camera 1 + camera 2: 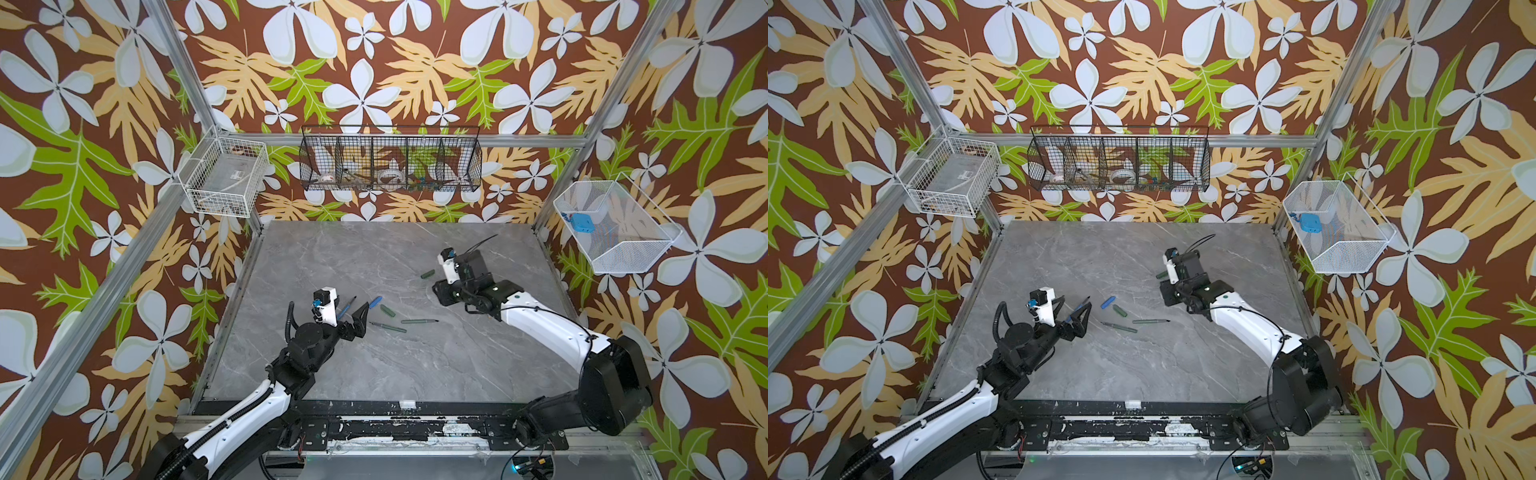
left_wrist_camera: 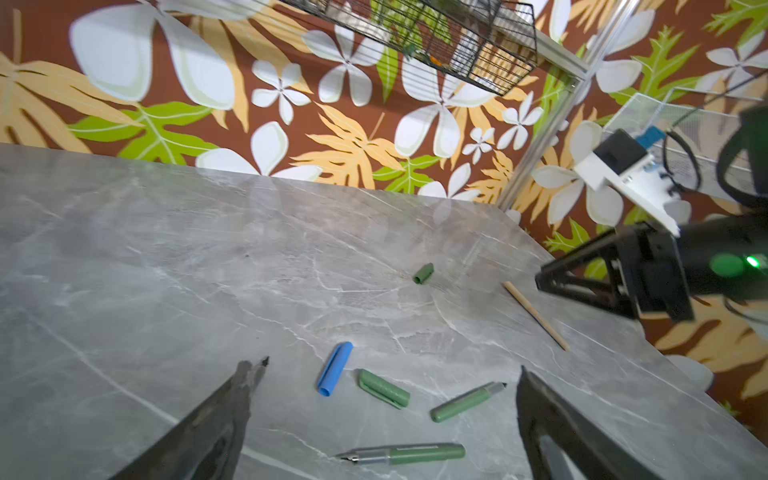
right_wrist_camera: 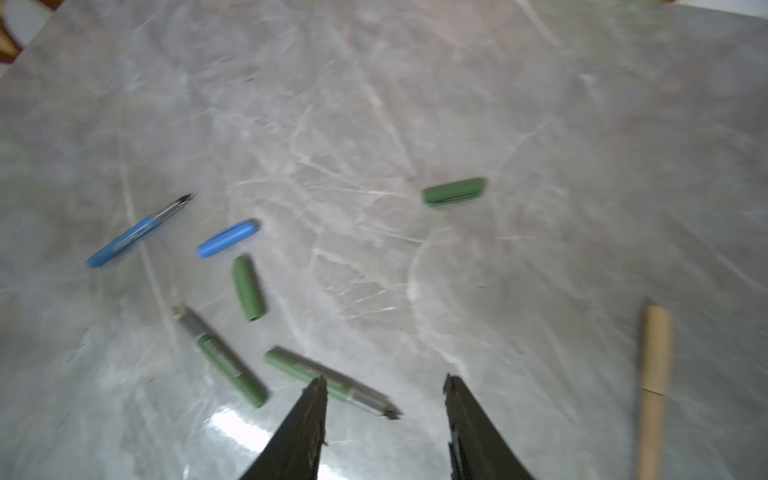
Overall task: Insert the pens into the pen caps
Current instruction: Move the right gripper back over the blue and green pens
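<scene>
On the grey marble table [image 1: 374, 374], found every pen and cap lying flat. Saw the left gripper [image 1: 1075, 303] held low over the near-left part, jaws spread wide, clamping nothing. Spotted the blue pen [image 3: 137, 232] on the table beneath it, uncapped, dark tip poking out beside one of its fingers [image 2: 237, 395]. Noted the blue cap [image 2: 334, 368] just past that tip, with a green cap [image 2: 384, 388] close beside it, not touching. Found one green pen [image 1: 417, 321] and the other green pen [image 1: 388, 327] bare-tipped near those caps, between the two arms, tips pointing opposite ways. Noticed a second green cap [image 1: 427, 274] alone farther back, near the right gripper [image 3: 384, 380]. Saw that gripper's jaws partly parted, gripping nothing, poised above the table. Spotted the tan pen [image 2: 536, 316] close to that gripper, well apart from the rest; could not make out its tip.
</scene>
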You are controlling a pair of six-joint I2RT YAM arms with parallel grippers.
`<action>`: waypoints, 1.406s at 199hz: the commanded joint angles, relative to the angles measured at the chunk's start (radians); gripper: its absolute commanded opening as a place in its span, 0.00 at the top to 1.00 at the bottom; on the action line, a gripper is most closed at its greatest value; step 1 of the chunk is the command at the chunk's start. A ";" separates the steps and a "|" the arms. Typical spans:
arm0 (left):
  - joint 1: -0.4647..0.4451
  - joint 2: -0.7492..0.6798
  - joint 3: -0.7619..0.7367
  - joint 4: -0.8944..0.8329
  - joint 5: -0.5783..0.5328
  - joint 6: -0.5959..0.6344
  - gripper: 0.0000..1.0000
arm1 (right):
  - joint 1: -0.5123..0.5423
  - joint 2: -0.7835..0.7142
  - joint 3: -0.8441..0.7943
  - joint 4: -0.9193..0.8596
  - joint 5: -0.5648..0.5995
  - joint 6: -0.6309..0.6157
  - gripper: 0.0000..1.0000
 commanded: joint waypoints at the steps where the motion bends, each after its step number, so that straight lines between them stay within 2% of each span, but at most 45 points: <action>1: 0.001 -0.027 -0.001 0.012 -0.129 0.031 0.00 | 0.096 0.038 0.019 0.030 0.016 0.090 0.52; 20: 0.001 -0.045 -0.012 0.017 -0.136 0.036 0.00 | 0.168 0.104 0.065 0.006 0.039 0.102 0.51; 41: 0.001 -0.050 -0.012 0.018 -0.133 0.037 0.00 | 0.203 0.166 0.104 0.011 -0.014 0.110 0.51; 121: 0.001 -0.041 -0.001 0.012 -0.091 0.018 0.00 | 0.212 0.316 0.175 -0.009 -0.070 0.115 0.50; 173: 0.001 -0.042 -0.003 0.012 -0.090 0.017 0.00 | 0.212 0.333 0.172 -0.031 -0.149 0.084 0.49; 194: 0.001 -0.049 -0.002 0.005 -0.094 0.014 0.00 | 0.215 0.331 0.182 -0.062 -0.174 -0.001 0.49; 243: 0.001 -0.097 -0.010 -0.009 -0.124 0.011 0.00 | 0.227 0.449 0.356 -0.274 -0.179 -0.244 0.50; 280: 0.001 -0.150 -0.027 -0.024 -0.185 -0.002 0.00 | 0.243 0.539 0.476 -0.343 -0.160 -0.321 0.52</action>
